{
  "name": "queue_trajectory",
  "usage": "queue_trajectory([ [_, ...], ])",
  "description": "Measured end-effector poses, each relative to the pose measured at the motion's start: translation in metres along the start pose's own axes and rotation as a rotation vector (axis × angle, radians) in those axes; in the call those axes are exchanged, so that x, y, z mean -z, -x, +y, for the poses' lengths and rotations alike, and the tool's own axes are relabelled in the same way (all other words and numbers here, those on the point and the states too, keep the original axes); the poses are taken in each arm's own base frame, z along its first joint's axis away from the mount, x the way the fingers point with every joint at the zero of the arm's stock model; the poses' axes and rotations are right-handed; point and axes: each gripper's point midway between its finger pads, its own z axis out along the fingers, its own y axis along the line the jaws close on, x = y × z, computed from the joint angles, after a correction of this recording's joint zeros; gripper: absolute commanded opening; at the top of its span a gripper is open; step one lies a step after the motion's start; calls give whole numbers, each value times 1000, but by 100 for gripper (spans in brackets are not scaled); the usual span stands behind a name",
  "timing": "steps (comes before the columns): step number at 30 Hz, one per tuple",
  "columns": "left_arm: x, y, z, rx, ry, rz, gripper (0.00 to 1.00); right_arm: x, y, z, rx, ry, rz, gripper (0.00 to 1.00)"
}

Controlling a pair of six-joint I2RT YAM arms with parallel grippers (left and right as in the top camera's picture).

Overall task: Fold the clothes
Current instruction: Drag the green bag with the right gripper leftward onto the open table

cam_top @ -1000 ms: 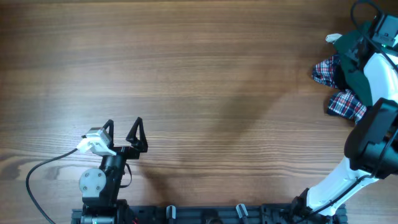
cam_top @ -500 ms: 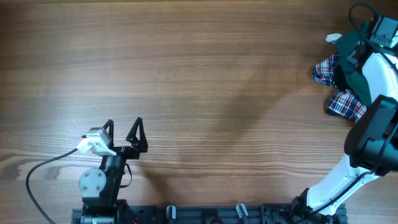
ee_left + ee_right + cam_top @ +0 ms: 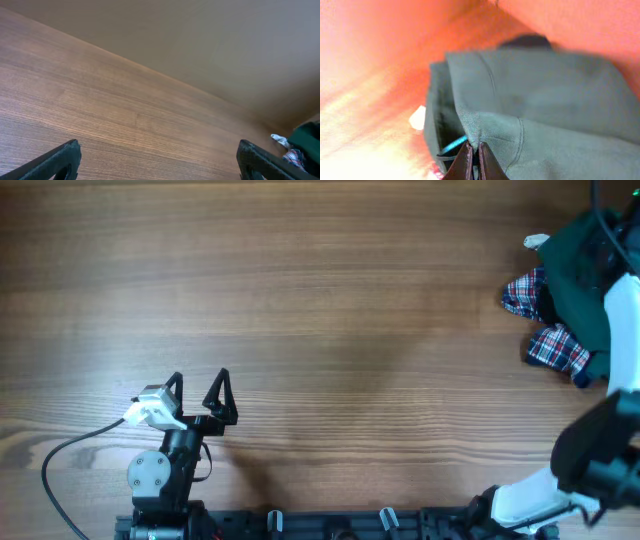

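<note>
pinching a ridge of the clothes, heaped on the plaid shirt, in the right gripper; holding the left gripper open, well apart from that shirt. might slip off so thin a pinch, or drag the shirt along.

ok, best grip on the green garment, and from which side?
The raised seam fold, from above, where the right hand is shut on it. The green garment lies bunched partly over the plaid shirt; that fold looks thin enough to pinch alone.
</note>
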Motion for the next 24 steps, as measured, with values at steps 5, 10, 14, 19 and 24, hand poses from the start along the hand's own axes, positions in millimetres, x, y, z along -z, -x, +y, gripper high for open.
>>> queue_trajectory([
  [5,0,0,0,0,0,0,100,56,22,44,21,129,-91,4],
  [10,0,0,0,0,0,0,100,115,20,105,83,286,-140,4],
  [14,0,0,0,0,0,0,100,146,4,136,113,383,-117,4],
  [19,0,0,0,0,0,0,100,169,-33,176,114,522,-1,4],
  [24,0,0,0,0,0,0,100,217,-78,231,163,728,111,4],
])
